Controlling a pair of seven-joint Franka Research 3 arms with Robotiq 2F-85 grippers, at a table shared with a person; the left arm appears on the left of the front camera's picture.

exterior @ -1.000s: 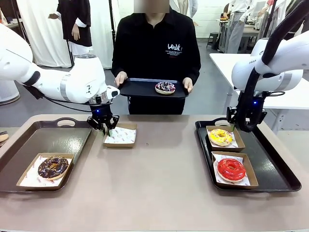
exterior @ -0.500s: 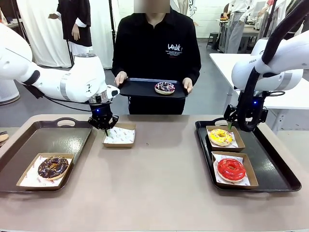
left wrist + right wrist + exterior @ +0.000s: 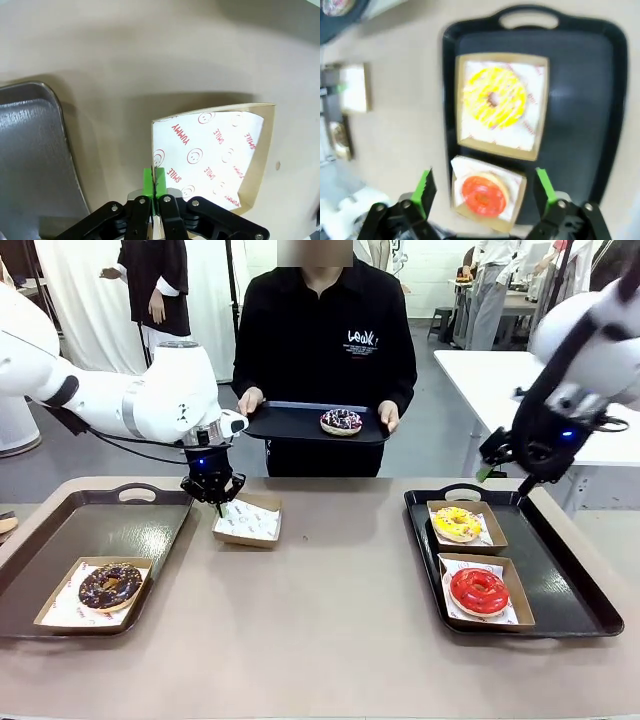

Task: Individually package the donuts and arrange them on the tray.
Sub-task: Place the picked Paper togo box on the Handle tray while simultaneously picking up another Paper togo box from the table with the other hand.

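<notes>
Up and off the right tray (image 3: 580,585) goes my right gripper (image 3: 505,465), jaws spread wide and holding nothing, while my left gripper (image 3: 214,492) has now pinched tight on the empty paper box (image 3: 247,522). Chocolate donut (image 3: 109,584) left of that box, yellow donut (image 3: 457,523) and red donut (image 3: 478,590) right of it, sprinkled donut (image 3: 341,421) beyond on the person's tray (image 3: 290,424).

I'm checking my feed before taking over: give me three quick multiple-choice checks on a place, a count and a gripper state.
1. Where is the sprinkled donut?
A. on the person's tray
B. on the table
C. in a box

2. How many boxed donuts are on the right tray?
A. one
B. two
C. three

3. The left gripper is:
A. wide open
B. shut on the empty box
C. holding a donut

Answers:
A, it lies on the tray the person holds.
B, yellow donut and red donut.
B, pads pinch the box wall.
</notes>
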